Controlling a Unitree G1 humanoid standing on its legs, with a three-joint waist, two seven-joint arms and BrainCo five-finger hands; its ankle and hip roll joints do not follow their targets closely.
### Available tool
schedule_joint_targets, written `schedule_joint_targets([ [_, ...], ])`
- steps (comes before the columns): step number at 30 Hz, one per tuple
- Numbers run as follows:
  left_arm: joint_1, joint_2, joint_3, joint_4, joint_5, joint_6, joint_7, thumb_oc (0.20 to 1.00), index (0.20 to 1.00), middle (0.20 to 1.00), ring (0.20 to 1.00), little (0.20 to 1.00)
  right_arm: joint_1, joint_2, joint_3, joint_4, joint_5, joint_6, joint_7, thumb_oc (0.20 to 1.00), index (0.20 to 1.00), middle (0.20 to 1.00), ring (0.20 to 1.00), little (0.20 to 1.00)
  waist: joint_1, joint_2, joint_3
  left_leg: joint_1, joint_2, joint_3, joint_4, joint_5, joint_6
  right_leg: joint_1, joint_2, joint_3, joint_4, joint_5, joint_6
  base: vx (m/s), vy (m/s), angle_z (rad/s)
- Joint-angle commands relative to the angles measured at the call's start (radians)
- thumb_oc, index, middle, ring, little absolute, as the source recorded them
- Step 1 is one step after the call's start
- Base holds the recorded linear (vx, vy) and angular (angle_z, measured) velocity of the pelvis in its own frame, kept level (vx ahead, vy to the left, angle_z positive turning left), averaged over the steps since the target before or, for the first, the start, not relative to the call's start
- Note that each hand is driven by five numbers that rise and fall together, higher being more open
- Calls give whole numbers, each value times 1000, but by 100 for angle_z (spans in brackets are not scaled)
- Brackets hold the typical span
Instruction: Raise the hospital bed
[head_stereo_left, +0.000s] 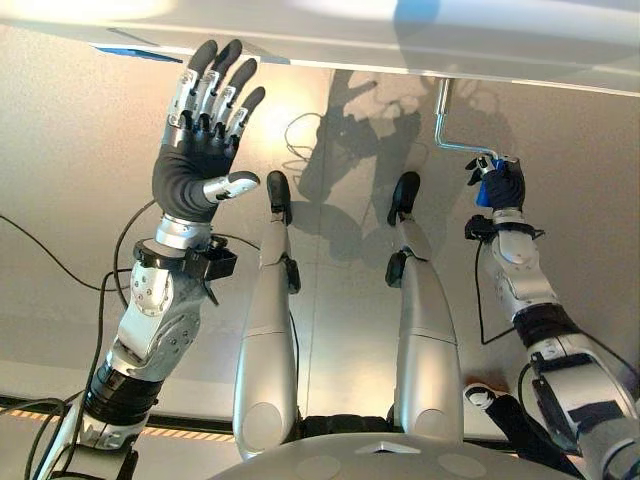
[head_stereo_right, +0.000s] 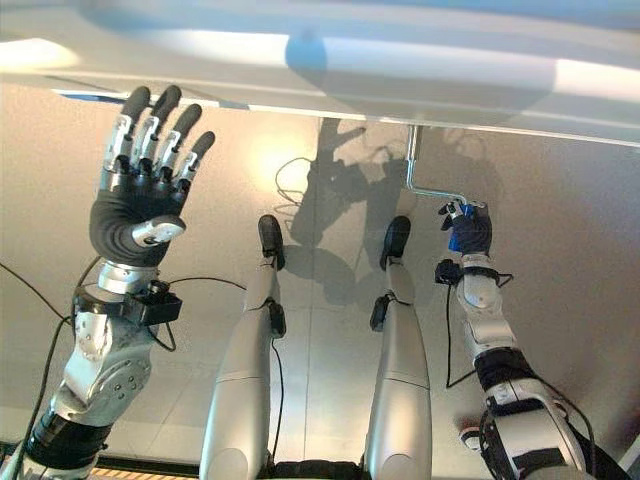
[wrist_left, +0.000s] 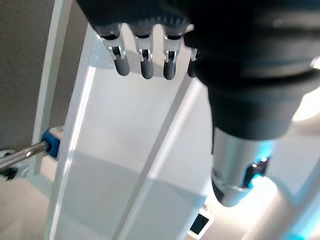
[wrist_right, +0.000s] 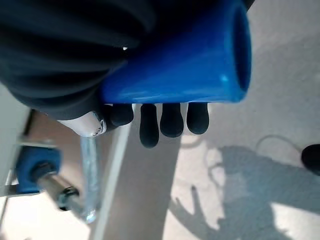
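My right hand (head_stereo_left: 499, 186) grips the crank's blue handle (wrist_right: 175, 65), low beneath the bed frame (head_stereo_left: 400, 40); my left hand (head_stereo_left: 205, 130) is held up open, well apart.

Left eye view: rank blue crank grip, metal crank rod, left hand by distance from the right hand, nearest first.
1. Blue crank grip: inside the right hand, fingers curled round it.
2. Metal crank rod: just beyond the grip, running up to the bed frame.
3. Left hand: far across on the robot's left, open, raised near the frame.
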Motion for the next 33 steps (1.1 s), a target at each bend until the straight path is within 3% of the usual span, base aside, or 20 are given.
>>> schedule_joint_targets([
  [1, -70, 10, -34, -116, 12, -42, -44, 1000, 1000, 1000, 1000, 1000, -84, -289, -137, 281, 182, 83, -90, 200, 200, 200, 200, 200, 19, 24, -24, 69, 54, -29, 15, -56, -39, 35, 35, -40, 52, -75, 67, 16, -57, -3],
  [5, -102, 8, -73, -103, 20, -31, -48, 1000, 1000, 1000, 1000, 1000, -212, -298, 1, 494, 138, 171, 12, 200, 200, 200, 200, 200, 46, 43, -24, 47, 55, -48, 20, -53, -35, 3, 33, -52, 87, -87, 67, 11, -51, 2],
  [7, -124, -9, -93, -98, 17, -17, -45, 1000, 1000, 1000, 1000, 1000, -286, -240, 100, 560, 48, 226, 56, 200, 200, 200, 200, 200, 75, 69, -24, 18, 48, -60, 35, -57, -29, -22, 26, -60, 114, -92, 66, 5, -24, 0],
  [9, -124, -9, -91, -98, 17, -17, -45, 1000, 1000, 1000, 1000, 1000, -290, -240, 103, 563, 48, 226, 56, 200, 200, 200, 200, 200, 73, 70, -24, 15, 48, -61, 37, -58, -29, -24, 25, -61, 116, -93, 66, 6, -18, 7],
  [11, -148, -44, -93, -97, 29, -3, -31, 1000, 1000, 1000, 1000, 1000, -347, -134, 158, 569, 2, 262, 79, 200, 200, 200, 200, 200, 99, 87, -24, -25, 37, -78, 57, -63, -21, -46, 16, -72, 131, -99, 66, 20, -31, 15],
  [13, -154, -57, -95, -94, 33, 0, -25, 1000, 1000, 1000, 1000, 1000, -364, -107, 165, 567, 1, 271, 82, 200, 200, 200, 200, 200, 104, 91, -24, -38, 33, -86, 63, -66, -18, -51, 13, -77, 139, -101, 66, 11, 1, 12],
  [14, -170, -73, -96, -85, 48, 3, -5, 1000, 1000, 1000, 1000, 1000, -408, -38, 203, 558, -37, 290, 83, 200, 200, 200, 200, 200, 117, 98, -24, -64, 26, -95, 78, -71, -13, -60, 6, -86, 147, -105, 63, 5, 40, 5],
  [16, -184, -98, -99, -76, 59, 9, 20, 1000, 1000, 1000, 1000, 1000, -445, 21, 247, 550, -92, 311, 90, 200, 200, 200, 200, 200, 129, 106, -24, -86, 17, -103, 88, -74, -8, -70, -3, -94, 154, -104, 64, 4, 58, 11],
  [23, -200, -145, -96, -54, 75, 5, 75, 1000, 1000, 1000, 1000, 1000, -491, 217, 290, 494, -123, 320, 96, 200, 200, 200, 200, 200, 166, 127, -24, -144, -17, -130, 107, -81, 4, -72, -29, -116, 143, -100, 67, 1, 79, 16],
  [33, -199, -149, -78, -39, 76, -16, 98, 1000, 1000, 1000, 1000, 1000, -521, 358, 422, 335, -184, 299, 132, 200, 200, 200, 200, 200, 201, 137, -24, -190, -52, -147, 129, -87, 8, -60, -51, -132, 96, -75, 73, 5, 76, 6],
])
